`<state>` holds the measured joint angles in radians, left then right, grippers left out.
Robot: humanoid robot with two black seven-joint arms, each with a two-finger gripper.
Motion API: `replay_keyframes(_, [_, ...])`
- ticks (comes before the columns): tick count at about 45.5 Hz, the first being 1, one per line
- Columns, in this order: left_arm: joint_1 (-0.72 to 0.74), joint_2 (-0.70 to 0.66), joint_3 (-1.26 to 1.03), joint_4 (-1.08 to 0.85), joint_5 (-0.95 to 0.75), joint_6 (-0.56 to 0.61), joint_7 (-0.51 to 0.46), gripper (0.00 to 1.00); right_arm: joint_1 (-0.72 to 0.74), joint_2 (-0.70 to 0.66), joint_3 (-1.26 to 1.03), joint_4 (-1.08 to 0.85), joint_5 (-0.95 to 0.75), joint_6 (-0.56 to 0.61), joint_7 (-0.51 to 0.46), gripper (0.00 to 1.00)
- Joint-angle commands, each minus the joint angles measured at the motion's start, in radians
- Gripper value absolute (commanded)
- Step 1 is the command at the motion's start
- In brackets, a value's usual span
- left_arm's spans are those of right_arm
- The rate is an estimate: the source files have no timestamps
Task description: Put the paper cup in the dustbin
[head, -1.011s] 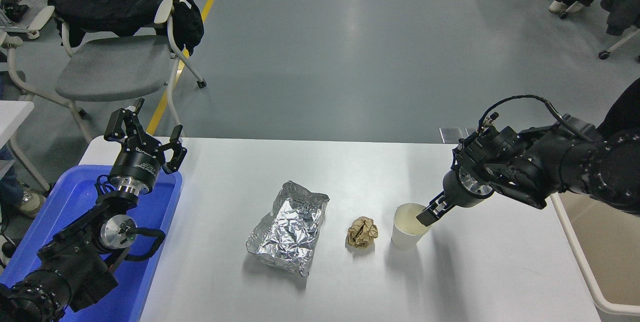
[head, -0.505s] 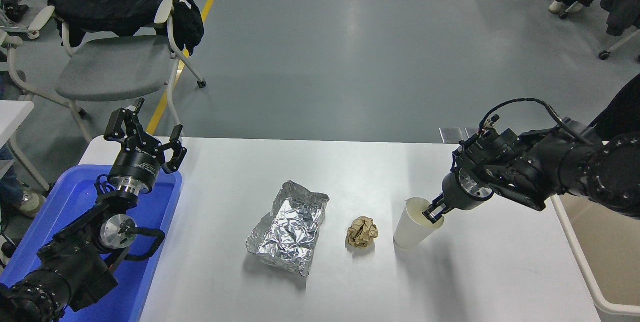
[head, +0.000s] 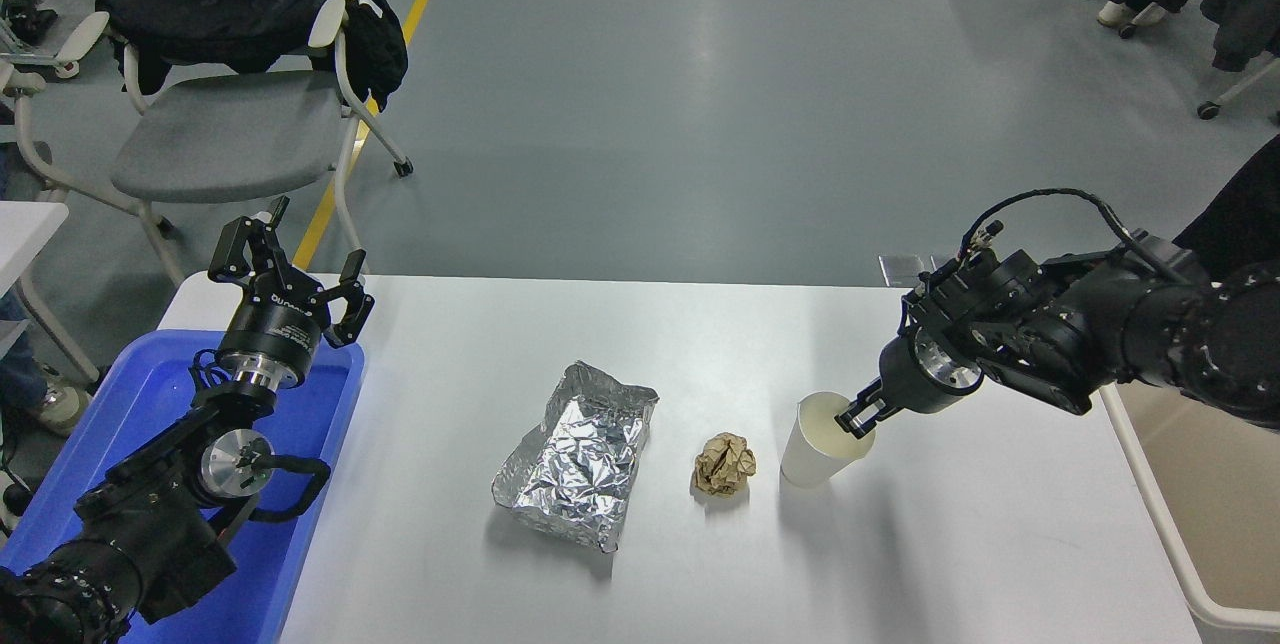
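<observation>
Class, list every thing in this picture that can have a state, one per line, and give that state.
paper cup: tilted, pinched at its rim
right gripper: shut on the cup's rim
left gripper: open, parked above the blue tray
foil tray: crumpled, lying on the table
brown paper ball: crumpled, untouched
dustbin: open-topped, beside the table

The cup (head: 822, 442) has been taken by its right rim between the fingers of the right gripper (head: 858, 416), where a second ago the fingers were only placed at that rim. It has been tilted, its mouth leaning away from the paper ball (head: 725, 464), and raised a little. Compared with half a second ago, it has been brought slightly nearer to the ball.
</observation>
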<state>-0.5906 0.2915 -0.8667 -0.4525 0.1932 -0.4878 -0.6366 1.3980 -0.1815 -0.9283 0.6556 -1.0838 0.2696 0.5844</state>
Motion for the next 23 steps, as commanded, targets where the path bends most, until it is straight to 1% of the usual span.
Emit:
replay_keyframes(1, [0.0,0.0,0.0,0.0,0.0,0.0,0.0,1.0,0.056,-0.069,0.069,0.005,0.002,-0.001,0.002,0.0])
replay_keyframes(15, [0.0,0.0,0.0,0.0,0.0,0.0,0.0,1.0,0.145,-0.151,0.198,0.022,0.113,0.01,0.003,0.0])
replay_keyframes(23, [0.0,0.0,0.0,0.0,0.0,0.0,0.0,1.0,0.157,-0.174,0.256,0.022,0.225,0.06,0.014,0.0])
